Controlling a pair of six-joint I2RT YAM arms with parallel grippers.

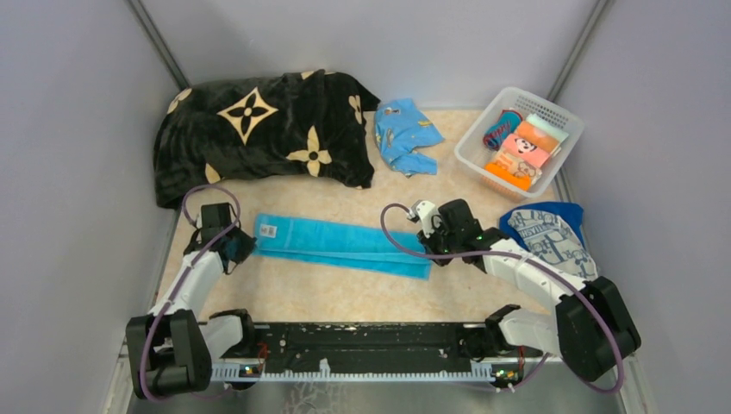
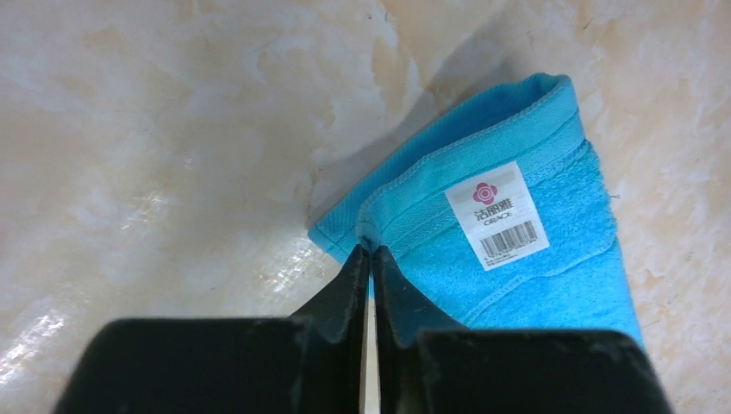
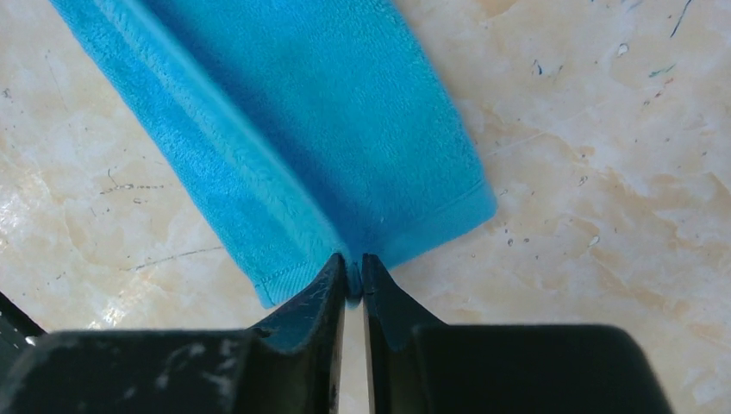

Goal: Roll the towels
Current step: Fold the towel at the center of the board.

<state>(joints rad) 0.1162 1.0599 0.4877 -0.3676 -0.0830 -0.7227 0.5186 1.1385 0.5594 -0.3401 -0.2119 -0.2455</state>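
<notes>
The turquoise towel (image 1: 340,246) lies folded into a long narrow strip across the middle of the table. My left gripper (image 1: 234,247) is at its left end, by the white barcode label (image 2: 497,215). Its jaws (image 2: 371,252) are shut on the hem of the towel (image 2: 517,276). My right gripper (image 1: 431,248) is at the strip's right end. Its nearly closed jaws (image 3: 352,264) pinch the edge of the towel (image 3: 328,129). The white towel with dark-blue print (image 1: 550,241) lies at the right on the royal-blue towel (image 1: 569,212), partly under my right arm.
A black blanket with cream flowers (image 1: 259,129) is heaped at the back left. A crumpled light-blue printed cloth (image 1: 405,134) lies at the back centre. A white basket (image 1: 483,164) of folded items stands at the back right. Grey walls close in both sides.
</notes>
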